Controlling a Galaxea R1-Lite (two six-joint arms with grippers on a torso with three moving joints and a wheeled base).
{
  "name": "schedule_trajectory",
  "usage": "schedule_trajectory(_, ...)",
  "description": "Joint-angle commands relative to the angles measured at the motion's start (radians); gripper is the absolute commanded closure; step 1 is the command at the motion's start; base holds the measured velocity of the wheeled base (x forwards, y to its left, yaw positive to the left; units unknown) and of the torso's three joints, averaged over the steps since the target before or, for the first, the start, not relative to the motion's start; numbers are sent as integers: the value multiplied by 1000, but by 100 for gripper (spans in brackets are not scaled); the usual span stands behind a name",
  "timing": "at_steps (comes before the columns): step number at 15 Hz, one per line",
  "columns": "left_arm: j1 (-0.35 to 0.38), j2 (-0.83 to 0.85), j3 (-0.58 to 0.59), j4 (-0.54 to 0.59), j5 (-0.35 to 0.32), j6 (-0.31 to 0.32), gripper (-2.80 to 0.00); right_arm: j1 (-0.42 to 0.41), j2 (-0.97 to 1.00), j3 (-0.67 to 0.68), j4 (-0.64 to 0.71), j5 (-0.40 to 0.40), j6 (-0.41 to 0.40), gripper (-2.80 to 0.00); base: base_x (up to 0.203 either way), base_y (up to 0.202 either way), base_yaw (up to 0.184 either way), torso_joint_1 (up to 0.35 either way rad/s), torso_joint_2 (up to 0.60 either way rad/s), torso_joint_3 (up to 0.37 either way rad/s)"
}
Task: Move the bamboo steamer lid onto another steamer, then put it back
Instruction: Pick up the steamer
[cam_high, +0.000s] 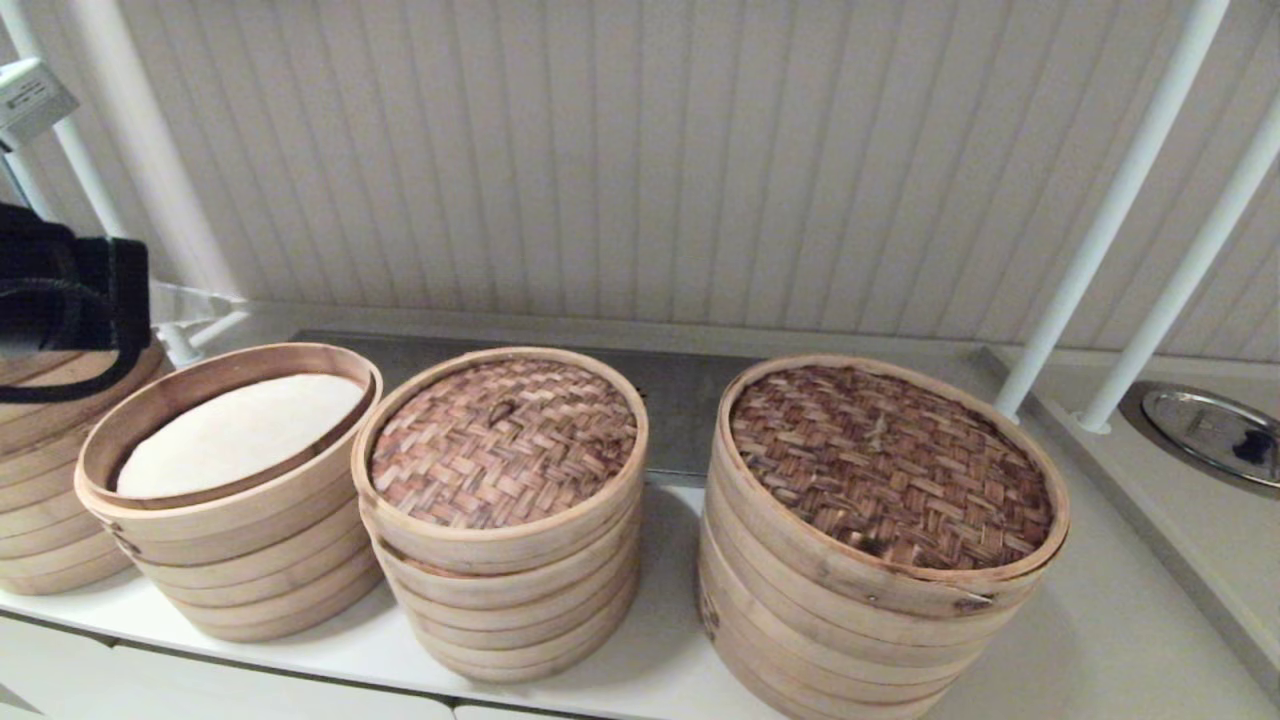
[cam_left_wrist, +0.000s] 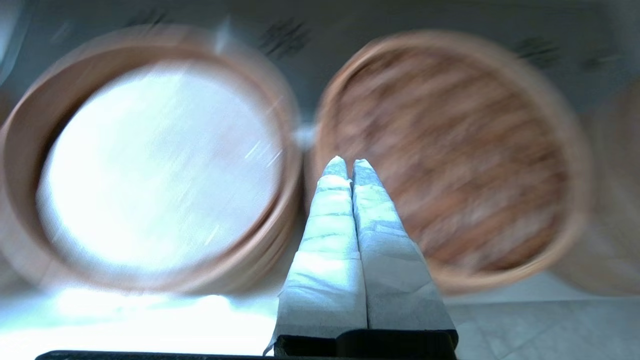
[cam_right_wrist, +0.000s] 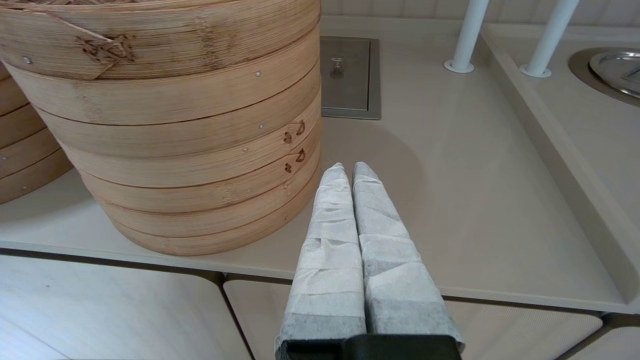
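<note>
**Both grippers closed and empty by the steamers**

4 steamer stacks stand in a row on the white counter (cam_high: 1100, 640). The left gripper (cam_left_wrist: 350, 167) hovers above the gap between the open steamer (cam_left_wrist: 150, 165), lined with a white sheet, and the smallest steamer (cam_high: 500, 510), its fingers pressed together on nothing. The right gripper (cam_right_wrist: 350, 170), fingers likewise together and empty, sits low beside the wide dark-weave steamer (cam_right_wrist: 170, 125). Whether the light tan lid shows cannot be told.
</note>
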Motion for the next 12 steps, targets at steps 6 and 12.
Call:
schedule_trajectory(6,205,-425,506,-135,-3,1,0,0,0,0,1,0,0,0,0,0,0,0,0,0)
schedule_trajectory(12,221,-884,837,-171,13,3,0,0,0,-1,1,0,0,0,0,0,0,0,0,0)
